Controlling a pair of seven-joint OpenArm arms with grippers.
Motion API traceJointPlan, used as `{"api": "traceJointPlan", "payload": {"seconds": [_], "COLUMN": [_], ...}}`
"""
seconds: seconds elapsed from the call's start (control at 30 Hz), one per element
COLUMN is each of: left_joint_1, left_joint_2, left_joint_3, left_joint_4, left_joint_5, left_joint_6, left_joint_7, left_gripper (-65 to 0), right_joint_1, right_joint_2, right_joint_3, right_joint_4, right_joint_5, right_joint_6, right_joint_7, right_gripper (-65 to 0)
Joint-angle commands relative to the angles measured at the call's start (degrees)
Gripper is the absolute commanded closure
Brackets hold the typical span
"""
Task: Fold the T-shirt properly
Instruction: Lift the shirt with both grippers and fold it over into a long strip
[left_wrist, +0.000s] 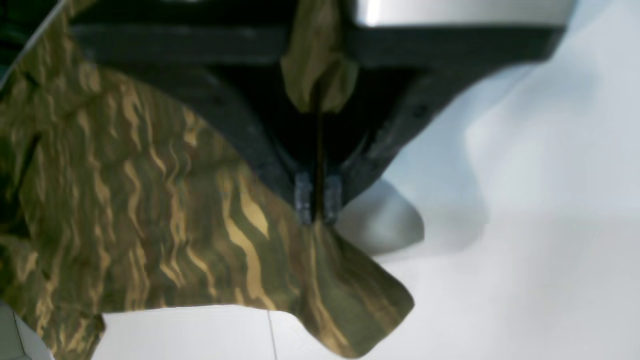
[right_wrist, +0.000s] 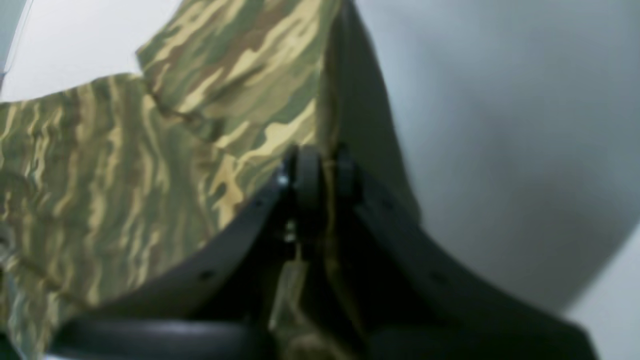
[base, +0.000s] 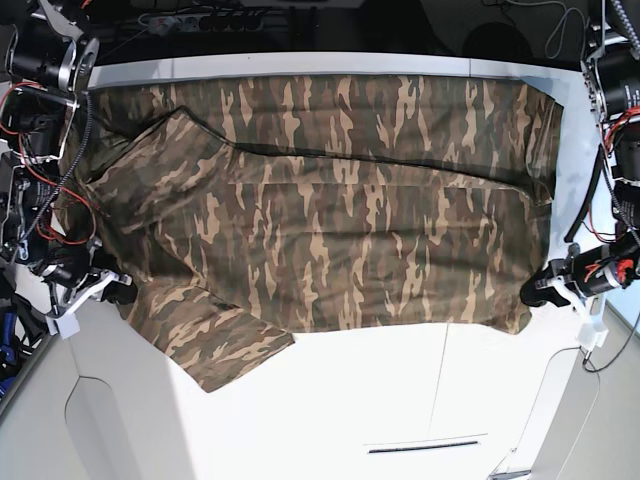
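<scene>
Going left to right across the base view.

Far left: right gripper (base: 118, 291), black fingers on a white bracket, low at the table edge, touching the side edge of the large camouflage-print soft cloth T-shirt (base: 330, 230) just above the near sleeve. Right wrist view: jaws pressed together on a fold of the camo cloth (right_wrist: 165, 130), fabric pinched between the black pads (right_wrist: 306, 172) and running down inside the gripper body. Clamped, with the cloth bunched and rising beside the pads.

Middle: shirt spread over the white table (base: 350, 400), its near side held up by both grippers, covering most of its width. Long crease running sideways through the upper part, a second layer lying over the lower part. One short sleeve splayed out toward the near left corner, hanging from the raised near edge. Far edge of the cloth close to the table's back rim. Bare white tabletop in front.

Far right: left gripper (base: 545, 287), black, at the shirt's near right corner. Left wrist view: jaws shut tight on a thin pinch of the shirt edge (left_wrist: 165, 210), cloth fanning out past the fingertips (left_wrist: 303, 197), a strip of fabric also caught up between the fingers toward the gripper body. Shirt corner drooping free below the tips over the white surface.
</scene>
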Motion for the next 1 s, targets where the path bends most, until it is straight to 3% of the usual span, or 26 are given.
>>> {"api": "traceJointPlan", "payload": {"seconds": [0.0, 0.17, 0.33, 0.57, 0.97], "left_joint_1": [-1.3, 3.0, 8.2, 17.2, 25.6], "left_joint_2": [-1.8, -5.0, -6.4, -9.6, -9.4], "left_joint_3": [-0.3, -0.3, -0.3, -0.3, -0.3], "left_joint_4": [1.8, 6.6, 12.2, 22.6, 24.5], "left_joint_5": [-2.5, -9.7, -11.7, -13.1, -13.2], "left_joint_6": [-0.5, -0.5, -0.5, -0.5, -0.5], "left_joint_7": [0.3, 5.4, 6.6, 6.6, 6.2], "left_gripper": [0.0, 0.0, 0.0, 0.0, 0.0], "right_joint_1": [1.2, -3.5, -9.3, -17.2, -24.4], "right_joint_2": [1.9, 5.4, 7.7, 7.8, 7.1], "right_joint_3": [0.2, 0.3, 0.5, 6.8, 8.2], "right_joint_4": [1.9, 7.1, 11.8, 17.5, 17.7], "right_joint_5": [2.6, 7.9, 9.6, 11.8, 12.2], "right_joint_6": [0.6, 0.9, 1.0, 1.1, 1.0], "right_joint_7": [0.4, -0.8, -0.7, -0.8, -0.3], "right_gripper": [0.0, 0.0, 0.0, 0.0, 0.0]}}
